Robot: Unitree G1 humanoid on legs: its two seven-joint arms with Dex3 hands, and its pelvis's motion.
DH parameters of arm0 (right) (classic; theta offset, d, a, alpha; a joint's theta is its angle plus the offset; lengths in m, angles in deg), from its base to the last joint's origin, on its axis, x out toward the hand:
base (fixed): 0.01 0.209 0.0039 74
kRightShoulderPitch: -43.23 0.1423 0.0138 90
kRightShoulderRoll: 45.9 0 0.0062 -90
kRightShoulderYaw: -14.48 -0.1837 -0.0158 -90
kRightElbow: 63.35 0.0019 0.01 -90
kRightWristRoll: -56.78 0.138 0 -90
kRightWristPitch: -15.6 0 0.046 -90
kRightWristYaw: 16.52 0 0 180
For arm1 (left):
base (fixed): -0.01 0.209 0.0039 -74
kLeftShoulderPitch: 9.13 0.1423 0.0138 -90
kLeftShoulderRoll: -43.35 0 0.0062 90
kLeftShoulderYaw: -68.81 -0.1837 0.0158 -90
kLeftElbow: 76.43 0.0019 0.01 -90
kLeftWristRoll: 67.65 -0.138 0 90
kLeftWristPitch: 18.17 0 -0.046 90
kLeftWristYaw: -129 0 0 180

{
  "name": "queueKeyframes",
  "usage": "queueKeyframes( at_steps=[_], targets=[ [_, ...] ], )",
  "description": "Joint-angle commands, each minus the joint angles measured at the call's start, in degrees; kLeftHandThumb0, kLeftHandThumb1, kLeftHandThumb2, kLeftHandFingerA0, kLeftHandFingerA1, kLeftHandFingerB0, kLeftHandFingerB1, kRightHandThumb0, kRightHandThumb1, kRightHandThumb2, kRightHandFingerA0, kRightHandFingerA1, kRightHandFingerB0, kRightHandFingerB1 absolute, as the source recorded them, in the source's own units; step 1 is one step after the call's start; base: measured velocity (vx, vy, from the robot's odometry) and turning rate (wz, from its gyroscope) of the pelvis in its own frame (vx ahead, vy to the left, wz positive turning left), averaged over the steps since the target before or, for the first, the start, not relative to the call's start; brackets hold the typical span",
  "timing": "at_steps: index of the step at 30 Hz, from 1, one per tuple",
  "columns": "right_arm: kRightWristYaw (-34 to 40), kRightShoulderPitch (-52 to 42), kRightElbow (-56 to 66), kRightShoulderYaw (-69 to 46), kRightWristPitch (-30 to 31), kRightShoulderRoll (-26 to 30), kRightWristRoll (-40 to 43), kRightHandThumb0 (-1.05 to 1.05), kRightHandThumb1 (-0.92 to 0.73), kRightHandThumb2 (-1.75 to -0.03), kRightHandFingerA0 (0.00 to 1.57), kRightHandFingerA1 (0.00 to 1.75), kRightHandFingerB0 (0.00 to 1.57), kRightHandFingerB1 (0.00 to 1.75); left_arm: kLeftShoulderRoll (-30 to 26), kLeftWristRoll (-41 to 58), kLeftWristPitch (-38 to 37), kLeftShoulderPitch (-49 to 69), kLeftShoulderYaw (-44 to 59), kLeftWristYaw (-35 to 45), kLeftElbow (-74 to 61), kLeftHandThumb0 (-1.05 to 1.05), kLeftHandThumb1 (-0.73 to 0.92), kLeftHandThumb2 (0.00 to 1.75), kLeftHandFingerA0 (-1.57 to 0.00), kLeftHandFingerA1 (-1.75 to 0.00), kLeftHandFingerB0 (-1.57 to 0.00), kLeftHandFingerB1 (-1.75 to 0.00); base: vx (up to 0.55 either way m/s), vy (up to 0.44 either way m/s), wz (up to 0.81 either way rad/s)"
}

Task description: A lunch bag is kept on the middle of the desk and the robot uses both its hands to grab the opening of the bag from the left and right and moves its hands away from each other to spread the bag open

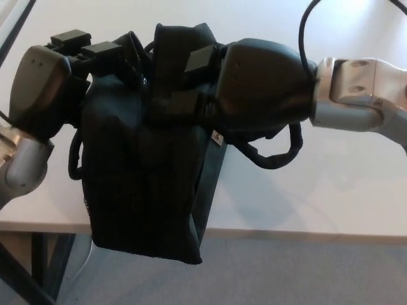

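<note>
A dark navy lunch bag hangs in front of me, lifted, its lower end reaching past the front edge of the white desk. My left hand is shut on the bag's top rim from the left. My right hand is shut on the rim from the right, its fingers pressed into the fabric. The two hands sit close together and the bag's mouth is bunched between them. A black strap loop dangles under the right hand, another on the left side.
The desk's front edge runs across the lower picture, with grey floor below it. A dark desk leg shows at the bottom left. A black cable rises behind the right wrist.
</note>
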Motion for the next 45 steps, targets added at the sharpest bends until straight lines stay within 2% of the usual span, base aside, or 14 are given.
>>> queueKeyframes(
  at_steps=[1, 5, 9, 10, 11, 12, 13, 15, 16, 19, 21, 33, 42, 45],
  targets=[
    [11.58, -3.4, -3.44, 2.04, -8.63, 2.15, -5.41, -0.46, -0.41, -0.72, 0.5, 0.49, 0.44, 0.47, -2.61, 0.55, -3.89, 0.7, 1.57, -3.2, 0.8, -0.01, 0.54, 1.01, -0.9, -1.4, -0.85, -1.34, 0.0, 0.0, 0.0],
    [13.25, -4.75, -4.11, 2.61, -8.13, 2.38, -5.98, -0.46, -0.41, -0.71, 0.51, 0.49, 0.44, 0.46, -2.6, -0.06, -4.08, 0.53, 1.68, -4.41, 0.42, -0.03, 0.56, 0.98, -0.92, -1.4, -0.86, -1.32, 0.0, 0.0, 0.0],
    [17.82, -5.82, -6.34, 2.93, -7.69, 1.76, -7.21, -0.32, -0.52, -0.56, 0.85, 0.53, 0.77, 0.47, -2.62, 0.26, -4.28, 0.75, 2.14, -3.71, -1.24, -0.05, 0.57, 0.9, -0.93, -1.41, -0.86, -1.32, 0.0, 0.0, 0.0],
    [21.89, -6.08, -7.19, 3.37, -6.73, 1.44, -9.22, -0.38, -0.43, -0.78, 0.84, 1.25, 0.78, 0.87, -2.64, 0.45, -4.55, 1.05, 2.29, -3.35, -1.77, -0.03, 0.53, 0.96, -0.93, -1.33, -0.85, -1.31, 0.0, 0.0, 0.0],
    [23.58, -6.09, -7.58, 3.62, -6.18, 1.32, -10.16, -0.21, -0.55, -0.58, 0.76, 1.54, 0.81, 1.06, -2.66, 0.3, -4.74, 1.16, 2.31, -3.56, -1.98, -0.06, 0.6, 0.86, -0.95, -1.31, -0.87, -1.29, 0.0, 0.0, 0.0],
    [23.93, -6.05, -7.9, 3.72, -5.92, 1.23, -10.19, -0.21, -0.55, -0.58, 0.76, 1.54, 0.81, 1.06, -2.66, -0.01, -4.84, 1.18, 2.26, -4.05, -2.06, -0.06, 0.6, 0.86, -0.95, -1.31, -0.87, -1.29, 0.0, 0.0, 0.0],
    [24.18, -5.85, -8.23, 3.83, -5.85, 1.14, -10.21, -0.22, -0.52, -0.58, 0.89, 1.45, 0.86, 0.69, -2.69, 0.01, -4.82, 1.33, 2.31, -4.04, -2.24, -0.04, 0.57, 0.87, -0.96, -1.29, -0.84, -1.34, 0.0, 0.0, 0.0],
    [25.05, -5.12, -9.31, 4.15, -5.78, 1.08, -10.24, -0.22, -0.52, -0.55, 0.94, 1.37, 0.87, 0.65, -2.68, 0.1, -4.73, 1.79, 2.6, -4.11, -2.9, -0.05, 0.54, 0.96, -0.95, -1.33, -0.85, -1.36, 0.0, 0.0, 0.0],
    [25.68, -5.19, -10.34, 3.75, -6.06, 0.82, -9.27, -0.16, -0.53, -0.61, 0.9, 1.59, 0.8, 1.18, -2.71, 0.26, -5.08, 1.98, 2.78, -4.05, -2.94, 0.0, 0.49, 1.07, -0.96, -1.4, -0.86, -1.38, 0.0, 0.0, 0.0],
    [26.83, -5.83, -13.19, 2.24, -7.67, 0.88, -5.89, -0.06, -0.57, -0.64, 0.9, 1.75, 0.73, 1.65, -2.91, 0.04, -5.54, 2.87, 3.34, -4.34, -3.5, 0.04, 0.46, 1.13, -0.97, -1.46, -0.88, -1.41, 0.0, 0.0, 0.0],
    [26.79, -6.16, -13.39, 1.72, -8.03, 1.63, -5.2, -0.06, -0.59, -0.64, 0.89, 1.75, 0.69, 1.74, -2.92, 0.48, -5.86, 3.43, 3.68, -3.8, -3.61, 0.06, 0.44, 1.16, -0.97, -1.46, -0.89, -1.39, 0.0, 0.0, 0.0],
    [30.76, -6.99, -14.58, -5.98, -11.57, 7.87, -0.28, -0.1, -0.6, -0.59, 0.81, 1.75, 0.64, 1.71, -6.08, -0.27, -9.68, 9.23, 5.24, -5.84, -2.55, -0.04, 0.55, 1.09, -0.94, -1.5, -0.88, -1.35, 0.0, 0.0, 0.0],
    [37.25, -14.04, -19.04, -18.04, -12.6, 13.35, 4.9, -0.04, -0.58, -0.58, 0.8, 1.75, 0.61, 1.7, -7.58, 2.78, -20.42, 18.59, 11.15, -11.64, 1.78, 0.1, 0.41, 1.24, -0.9, -1.49, -0.83, -1.37, 0.0, 0.0, 0.0],
    [38.12, -20.58, -22.68, -22.04, -14.08, 14.02, 8.44, -0.06, -0.64, -0.56, 0.77, 1.75, 0.57, 1.72, -7.95, 3.09, -22.71, 23.7, 13.85, -13.65, 2.99, -0.16, 0.36, 1.24, -0.88, -1.55, -0.85, -1.3, 0.0, 0.0, 0.0]
  ],
)
